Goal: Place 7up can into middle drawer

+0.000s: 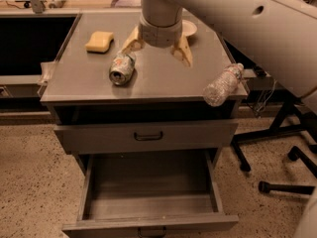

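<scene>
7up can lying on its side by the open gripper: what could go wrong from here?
1. The 7up can lies on its side just outside one finger of the open gripper, not between the fingers. A straight descent could clip it and send it rolling.
2. The water bottle lies at the right front edge of the cabinet top. An arm swing toward the open middle drawer might knock it off.
</scene>
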Controlling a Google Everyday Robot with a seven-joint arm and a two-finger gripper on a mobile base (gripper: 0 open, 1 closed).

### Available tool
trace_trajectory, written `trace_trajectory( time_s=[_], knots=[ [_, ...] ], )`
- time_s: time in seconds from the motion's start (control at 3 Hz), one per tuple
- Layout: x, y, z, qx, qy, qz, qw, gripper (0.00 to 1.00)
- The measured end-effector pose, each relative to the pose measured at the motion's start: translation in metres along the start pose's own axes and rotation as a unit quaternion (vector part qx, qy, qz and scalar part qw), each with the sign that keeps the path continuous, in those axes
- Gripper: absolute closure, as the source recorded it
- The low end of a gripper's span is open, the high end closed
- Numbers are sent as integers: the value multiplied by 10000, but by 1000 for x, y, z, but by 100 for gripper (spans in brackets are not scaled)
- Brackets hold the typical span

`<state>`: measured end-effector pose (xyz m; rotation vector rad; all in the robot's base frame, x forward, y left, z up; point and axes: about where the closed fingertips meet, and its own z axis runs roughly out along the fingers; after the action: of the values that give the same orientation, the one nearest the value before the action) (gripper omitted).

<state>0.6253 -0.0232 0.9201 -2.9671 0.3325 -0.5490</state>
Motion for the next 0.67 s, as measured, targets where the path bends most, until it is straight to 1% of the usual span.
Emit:
trace_trajectory(
  time_s=[0.33, 0.67],
  knots=[
    [30, -9, 19, 27, 43, -96, 9999, 0],
    [53, -23, 34, 48, -31, -155, 9999, 0]
  ],
)
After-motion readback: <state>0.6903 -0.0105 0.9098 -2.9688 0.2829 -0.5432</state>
